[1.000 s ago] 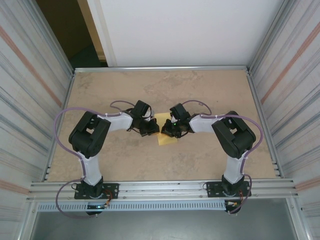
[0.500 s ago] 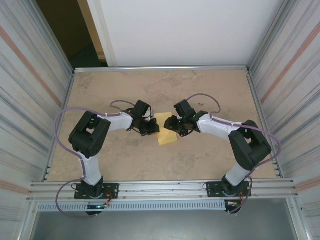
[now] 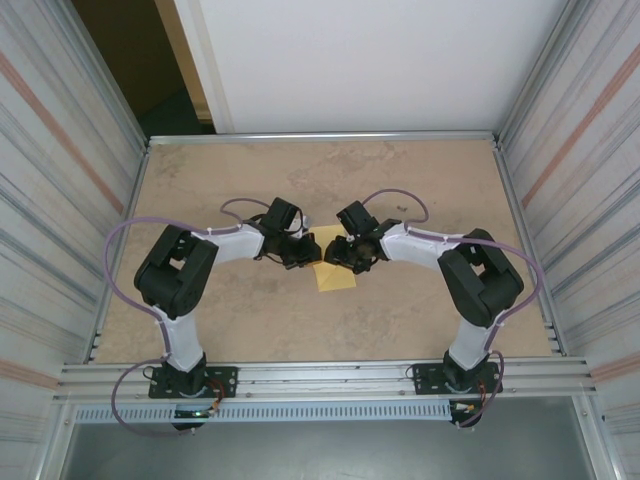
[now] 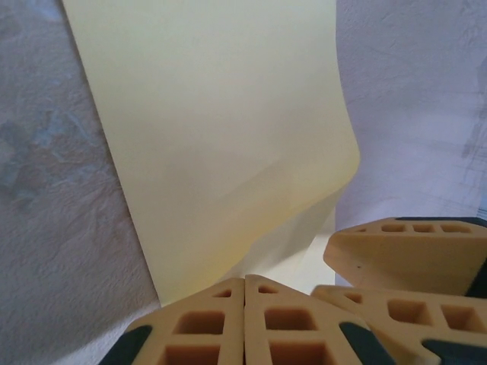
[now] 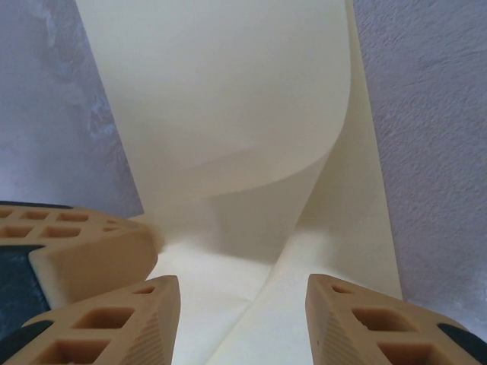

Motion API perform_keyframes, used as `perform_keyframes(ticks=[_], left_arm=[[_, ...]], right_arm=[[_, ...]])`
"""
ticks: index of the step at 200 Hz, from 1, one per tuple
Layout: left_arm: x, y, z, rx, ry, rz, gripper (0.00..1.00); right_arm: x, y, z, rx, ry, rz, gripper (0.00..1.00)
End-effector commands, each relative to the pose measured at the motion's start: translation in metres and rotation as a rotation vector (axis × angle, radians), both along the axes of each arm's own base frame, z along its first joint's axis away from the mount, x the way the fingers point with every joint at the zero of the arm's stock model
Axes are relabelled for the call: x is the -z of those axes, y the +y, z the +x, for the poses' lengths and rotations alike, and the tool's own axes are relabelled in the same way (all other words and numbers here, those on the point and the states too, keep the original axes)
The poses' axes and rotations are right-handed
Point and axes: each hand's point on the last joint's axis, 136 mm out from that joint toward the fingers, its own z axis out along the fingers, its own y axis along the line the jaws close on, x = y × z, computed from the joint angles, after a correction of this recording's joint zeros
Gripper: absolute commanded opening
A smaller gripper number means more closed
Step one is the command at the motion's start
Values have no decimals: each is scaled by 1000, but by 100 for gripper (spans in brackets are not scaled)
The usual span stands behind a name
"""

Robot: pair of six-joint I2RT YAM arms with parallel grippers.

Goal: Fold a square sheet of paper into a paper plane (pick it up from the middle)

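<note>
The sheet point(image 3: 336, 277) lies mid-table point(image 3: 250, 190), half folded, with one flap lifted in a loose curl and not yet creased. The left gripper point(image 3: 307, 250), at the sheet's left edge, is clenched and seems to pinch that flap's edge. The right gripper point(image 3: 346, 253), near the middle of the sheet's right edge, is released, its jaws apart astride the curl.

To my eye, if the right one presses off-line, the crease sets crooked. If the left pinch slips, the flap springs back flat. A sideways drag would slide the whole sheet. The two sets of fingers sit close enough to knock each other.

I count one sheet, one table, two arms and two grippers.
</note>
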Motion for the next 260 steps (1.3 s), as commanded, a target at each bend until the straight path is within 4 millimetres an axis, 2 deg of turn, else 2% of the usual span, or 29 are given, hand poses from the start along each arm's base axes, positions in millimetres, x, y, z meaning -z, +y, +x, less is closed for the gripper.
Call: perform_keyframes(ticks=[1,59,109,142,175,222,260], left_arm=[[-17,-6,0,33,-38,-39,8],[-17,-8,-1,42,-36,-42,8],[-23,-8,-2,43,-42,-49,9],[-23,-9,-9,51,-39,-41,9],[-22,-8,-18,57,-38,-21,9],[-10,-5,-39,70,-17,34,9],[-4,-4,-45,68,-12,59,9]], right_arm=[[8,-2,-2,-20,20,-39,43],[20,-4,0,0,44,-60,39],[38,-18,-5,68,115,-86,33],[52,-26,-11,96,165,-118,27],[61,-32,-17,105,196,-148,25],[67,-38,-20,123,220,-165,25],[68,-40,-21,127,227,-174,25]])
